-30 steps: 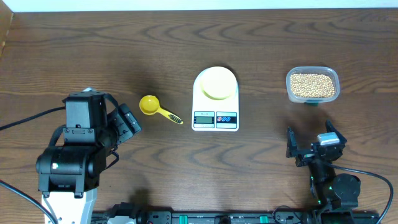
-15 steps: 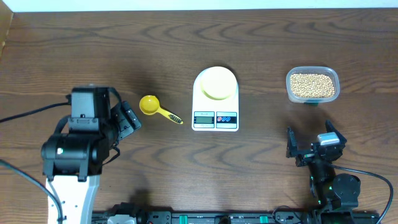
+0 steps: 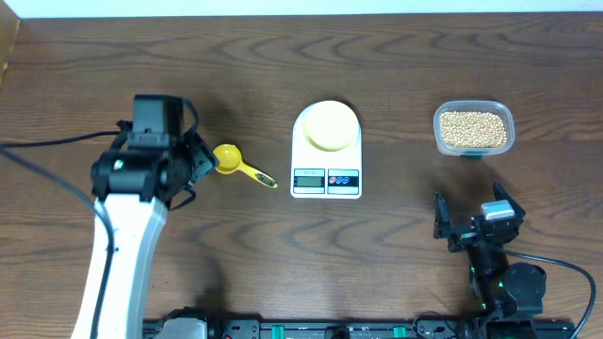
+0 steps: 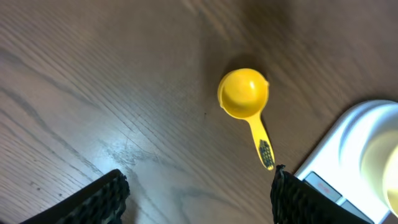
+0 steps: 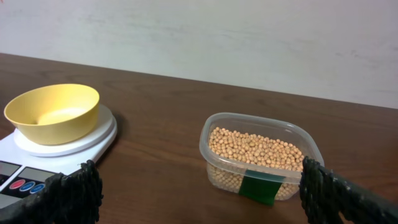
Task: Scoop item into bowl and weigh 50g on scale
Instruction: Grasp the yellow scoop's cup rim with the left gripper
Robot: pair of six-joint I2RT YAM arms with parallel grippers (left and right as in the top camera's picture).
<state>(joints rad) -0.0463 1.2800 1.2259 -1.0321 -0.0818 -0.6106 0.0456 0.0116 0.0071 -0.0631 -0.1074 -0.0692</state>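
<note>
The left gripper (image 4: pixel 199 186) hangs over the wooden table (image 3: pixel 377 56) with its jaws spread wide and nothing between them. In the left wrist view its two dark fingers (image 4: pixel 106 199) sit at the bottom corners, and bare wood fills the gap. The yellow scoop (image 4: pixel 244 93) lies flat on the table just ahead of the fingers, cup up and empty, with its handle pointing toward the scale (image 4: pixel 348 155). From overhead the gripper sits just beside the scoop's cup, on the side away from the scale. It does not touch the scoop.

The right gripper (image 5: pixel 202 193) is also wide open and holds nothing. It is held well above the table near the table's front edge and faces a clear tub (image 5: pixel 205 140), which stands well apart from it.

The beans (image 5: pixel 255 149) all lie inside the tub, at the right side of the table. The pale-yellow bowl (image 5: pixel 53 112) stands upright and empty on the scale's round platform. The scale is at the table's middle, between scoop and tub, with its display and buttons toward the robot.
</note>
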